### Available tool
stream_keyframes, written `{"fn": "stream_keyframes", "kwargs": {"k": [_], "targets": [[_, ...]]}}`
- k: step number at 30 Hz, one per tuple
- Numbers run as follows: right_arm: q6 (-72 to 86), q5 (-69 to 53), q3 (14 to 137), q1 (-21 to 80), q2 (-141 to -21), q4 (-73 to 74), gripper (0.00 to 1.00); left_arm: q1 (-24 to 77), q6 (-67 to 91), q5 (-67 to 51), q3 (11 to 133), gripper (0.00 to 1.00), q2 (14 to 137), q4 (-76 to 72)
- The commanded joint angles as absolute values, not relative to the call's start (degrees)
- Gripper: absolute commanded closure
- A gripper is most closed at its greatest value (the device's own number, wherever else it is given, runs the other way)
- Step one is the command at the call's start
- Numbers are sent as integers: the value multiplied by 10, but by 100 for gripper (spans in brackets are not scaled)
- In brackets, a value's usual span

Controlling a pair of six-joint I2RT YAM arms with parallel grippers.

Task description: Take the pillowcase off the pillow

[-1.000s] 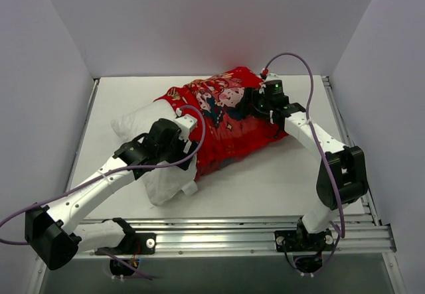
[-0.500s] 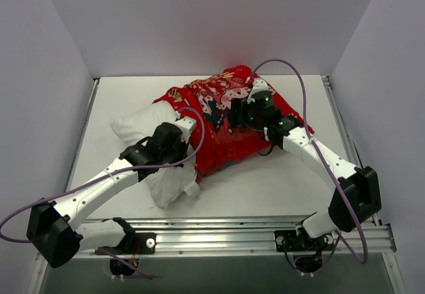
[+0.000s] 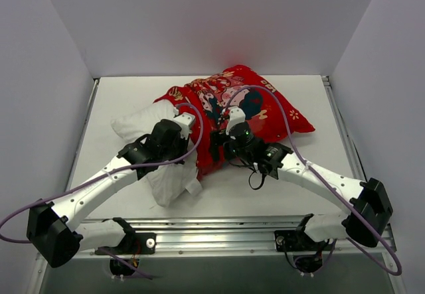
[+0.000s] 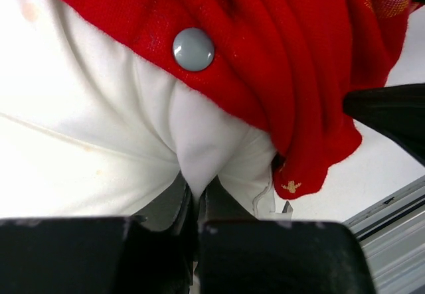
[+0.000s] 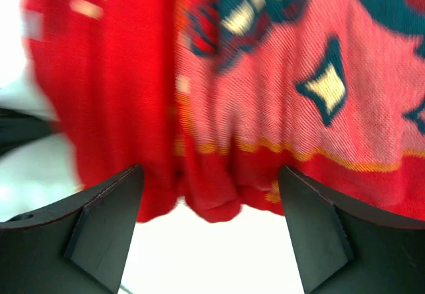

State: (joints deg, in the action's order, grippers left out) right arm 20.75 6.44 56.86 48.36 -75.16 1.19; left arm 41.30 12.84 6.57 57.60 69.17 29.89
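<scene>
The red printed pillowcase (image 3: 242, 101) lies across the table's middle, covering the right part of the white pillow (image 3: 141, 120), whose left end sticks out bare. My left gripper (image 3: 178, 153) (image 4: 197, 201) is shut on a fold of the white pillow (image 4: 99, 148), just below the pillowcase's open hem (image 4: 292, 128) with its grey snap button (image 4: 193, 48). My right gripper (image 3: 219, 145) (image 5: 209, 224) is open at the near edge of the pillowcase (image 5: 219, 108). The red hem hangs between its fingers (image 5: 106, 221) over the white table, and they do not touch it.
White walls close in the table (image 3: 299, 174) at the left, back and right. An aluminium rail (image 3: 265, 231) runs along the near edge by the arm bases. The right arm's purple cable (image 3: 285, 125) arcs over the pillowcase.
My left gripper has shut on the pillow's white fabric. The right arm has swung from the pillowcase's far right end leftward and nearer, to its open hem beside the left gripper.
</scene>
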Motion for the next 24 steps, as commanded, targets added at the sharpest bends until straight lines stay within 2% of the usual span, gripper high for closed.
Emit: {"fn": "stream_keyframes", "kwargs": {"k": [1,4,5,7,8,9,10,14,17,21,24], "targets": [[236,134,546,488,-769,-17,23,417,147,44,614,98,693,286],[240,159,534,489,-787,-34,36,417,150,54,624,98,685,300],[240,160,532,489,-790,-38,47,417,151,58,626,98,682,304],[242,178,529,489,-802,-41,63,417,155,79,630,98,675,321],[242,190,527,485,-805,-40,85,417,157,91,634,98,674,329],[244,206,526,482,-809,-33,95,417,158,115,643,98,669,338],[248,235,523,474,-810,-28,100,417,159,126,649,98,667,356],[278,260,518,361,-802,-3,100,409,164,161,681,98,651,408],[306,286,541,294,-798,68,100,396,172,184,712,98,639,460],[333,263,556,159,-790,121,100,374,178,201,737,98,609,531],[366,249,557,100,-772,140,100,358,187,207,744,98,589,562]]}}
